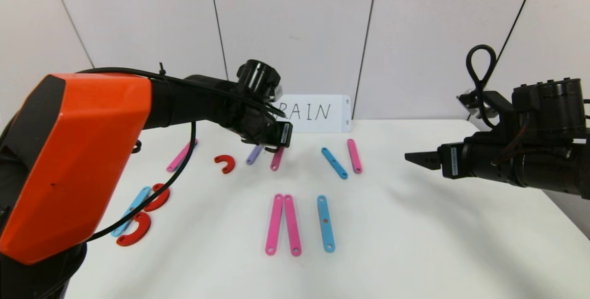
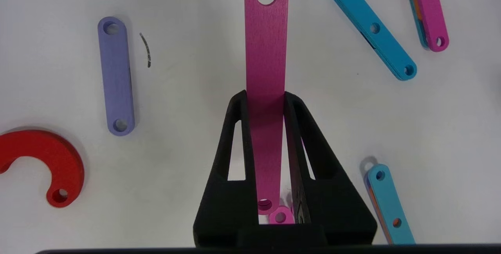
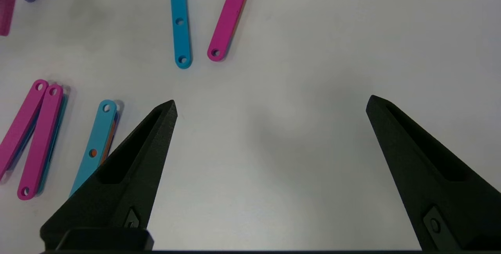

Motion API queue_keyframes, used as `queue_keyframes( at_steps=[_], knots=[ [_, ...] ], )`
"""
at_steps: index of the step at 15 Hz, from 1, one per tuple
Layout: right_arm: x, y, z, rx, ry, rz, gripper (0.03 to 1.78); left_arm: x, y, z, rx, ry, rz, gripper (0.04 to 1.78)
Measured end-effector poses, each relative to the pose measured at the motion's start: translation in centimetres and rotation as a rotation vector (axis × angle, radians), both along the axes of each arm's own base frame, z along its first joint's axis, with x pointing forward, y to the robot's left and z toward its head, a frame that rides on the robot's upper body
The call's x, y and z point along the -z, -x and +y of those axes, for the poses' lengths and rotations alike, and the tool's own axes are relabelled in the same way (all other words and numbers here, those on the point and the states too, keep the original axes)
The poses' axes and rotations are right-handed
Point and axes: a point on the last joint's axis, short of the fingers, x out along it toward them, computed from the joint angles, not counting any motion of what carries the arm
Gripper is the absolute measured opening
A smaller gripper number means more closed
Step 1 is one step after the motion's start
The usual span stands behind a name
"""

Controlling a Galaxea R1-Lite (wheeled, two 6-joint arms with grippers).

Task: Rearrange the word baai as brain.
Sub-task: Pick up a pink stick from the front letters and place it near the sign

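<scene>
Left pincer (image 2: 266, 101): closed on a long pink strip (image 2: 265, 62), which passes between its two black fingers (image 2: 238, 128); the strip's free end with its hole juts out past the fingertips. In the head view this pincer (image 1: 275, 147) hangs over the far middle of the table (image 1: 415, 243), in front of a white card (image 1: 318, 113).

Just beside the held strip: short purple strip (image 2: 116, 76), flat on the table, apart from the pincer. Past that, a red C-shaped arc (image 2: 47, 164), also lying free.

To the other side of the held strip: a slanting blue strip (image 1: 334, 163) and a pink strip (image 1: 354, 155), near each other, ends not touching.

Nearer the robot, mid-table: two pink strips (image 1: 282, 224) side by side, touching at their far ends and spreading slightly toward the near ends; a single blue strip (image 1: 325, 223) close beside them, roughly parallel.

Left part of the table: another pink strip (image 1: 180, 156), partly behind the arm's cable; a blue strip (image 1: 132, 209) with two red arcs (image 1: 157, 197) set against it.

Right pincer (image 3: 270, 109): wide open, holding nothing, hovering over bare table at the right side, well apart from all pieces.
</scene>
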Motion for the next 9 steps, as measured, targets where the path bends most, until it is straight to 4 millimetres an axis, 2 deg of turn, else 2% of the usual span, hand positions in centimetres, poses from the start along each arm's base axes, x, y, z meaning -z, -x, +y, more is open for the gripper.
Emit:
queue_keyframes(
  at_steps=[4,9],
  knots=[
    [0.1,0.1,0.2,-0.008,-0.001,-0.01,1.7,2.5,-2.0,-1.7,0.006,0.043,-0.076,0.27],
    [0.3,0.1,0.2,-0.008,0.001,-0.005,1.7,4.9,-1.8,-3.7,0.034,0.036,-0.038,0.27]
  ],
)
